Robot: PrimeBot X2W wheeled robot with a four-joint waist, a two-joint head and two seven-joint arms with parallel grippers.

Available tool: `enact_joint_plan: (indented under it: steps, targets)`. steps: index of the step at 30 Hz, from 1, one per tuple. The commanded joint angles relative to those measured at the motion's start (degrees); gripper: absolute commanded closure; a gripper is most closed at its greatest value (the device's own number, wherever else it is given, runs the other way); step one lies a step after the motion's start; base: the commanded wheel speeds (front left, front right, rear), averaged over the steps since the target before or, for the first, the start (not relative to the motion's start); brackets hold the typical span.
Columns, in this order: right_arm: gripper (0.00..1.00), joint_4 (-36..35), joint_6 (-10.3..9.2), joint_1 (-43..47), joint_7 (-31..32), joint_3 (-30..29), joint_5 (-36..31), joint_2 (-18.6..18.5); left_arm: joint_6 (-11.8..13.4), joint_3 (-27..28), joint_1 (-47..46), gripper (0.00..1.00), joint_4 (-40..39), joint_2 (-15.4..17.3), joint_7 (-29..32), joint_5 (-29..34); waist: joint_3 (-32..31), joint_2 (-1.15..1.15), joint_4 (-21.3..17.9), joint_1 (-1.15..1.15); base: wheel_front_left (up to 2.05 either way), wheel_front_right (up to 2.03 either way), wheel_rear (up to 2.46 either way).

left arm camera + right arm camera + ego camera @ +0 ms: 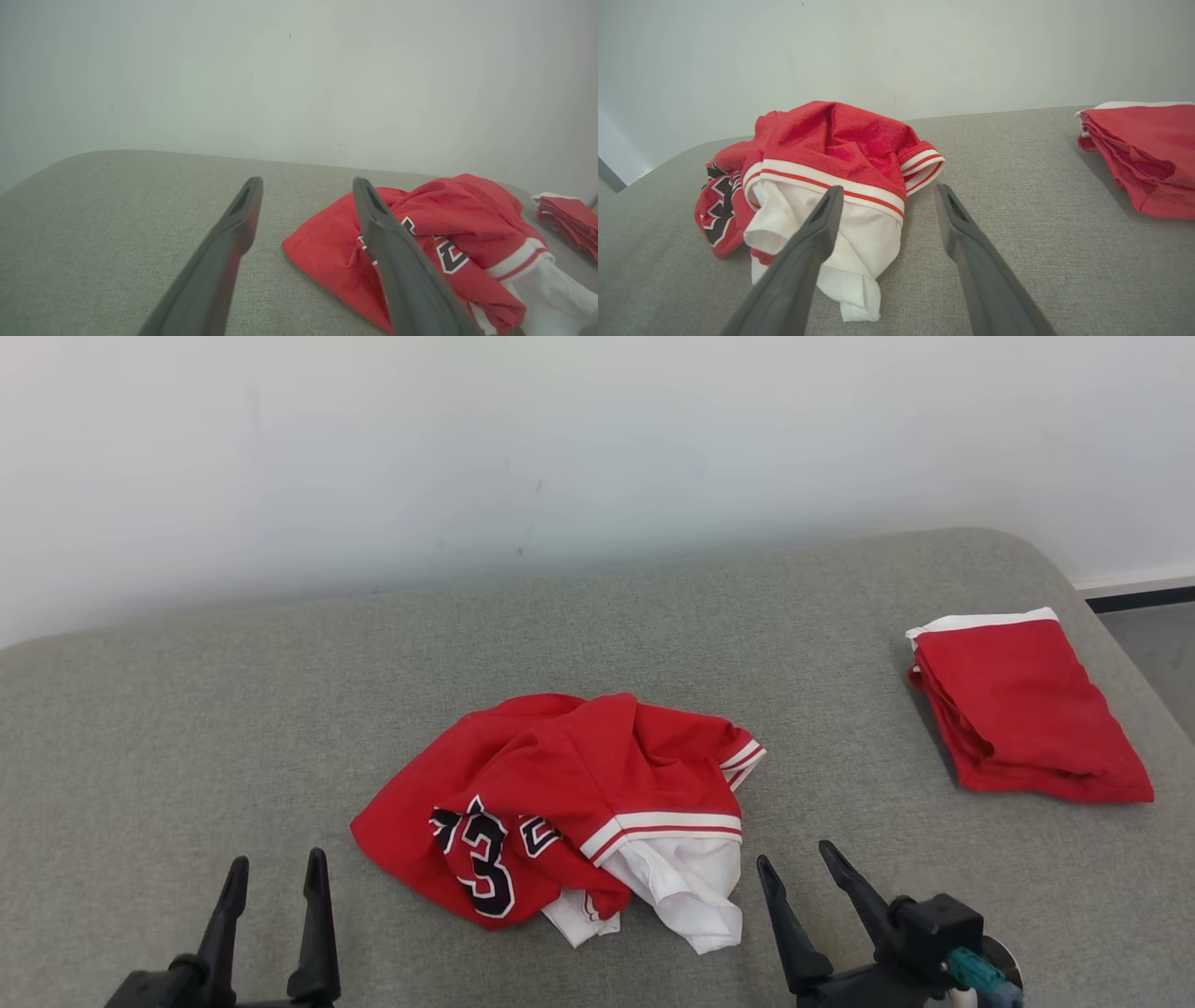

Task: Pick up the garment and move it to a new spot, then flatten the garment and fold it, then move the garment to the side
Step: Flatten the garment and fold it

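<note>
A crumpled red garment [569,803] with white trim, a white lining and dark numerals lies in a heap in the middle of the grey cushioned surface [233,728]. My left gripper [277,870] stands open at the lower left, a short way left of the heap, holding nothing. My right gripper [796,861] is open at the lower right, just right of the white lining. In the left wrist view the garment [420,242] lies right of the open left gripper [306,184]. In the right wrist view the garment [822,172] sits left of and behind the open right gripper [887,191].
A second red garment [1022,709], folded with a white edge, rests at the far right of the surface, also seen as the folded garment [1143,154]. A pale wall [560,448] rises behind. The surface's right edge drops to a grey floor [1158,653].
</note>
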Motion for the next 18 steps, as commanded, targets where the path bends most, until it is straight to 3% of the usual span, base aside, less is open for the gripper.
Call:
enact_joint_plan:
  steps: [1,11,18]
  targets:
    - [0.0,0.4,-0.17,-0.8,0.7,-0.1,0.4,-0.3,0.0,0.4,1.1,0.0,-0.6,-0.3,0.0,0.2,0.1,0.0,0.1,0.0,0.0,0.0,0.0]
    - [0.0,8.4,-0.16,-7.3,14.9,-2.1,7.0,0.8,-0.5,0.3,2.8,0.0,-1.0,-1.7,0.0,0.6,1.7,0.0,1.7,0.0,0.0,0.0,0.0]
    - [0.0,12.8,-0.16,-11.3,16.8,-1.4,10.3,1.1,-1.0,-0.4,1.2,0.0,-0.7,-1.9,0.0,1.0,3.1,0.0,3.5,0.0,0.0,0.0,0.0]
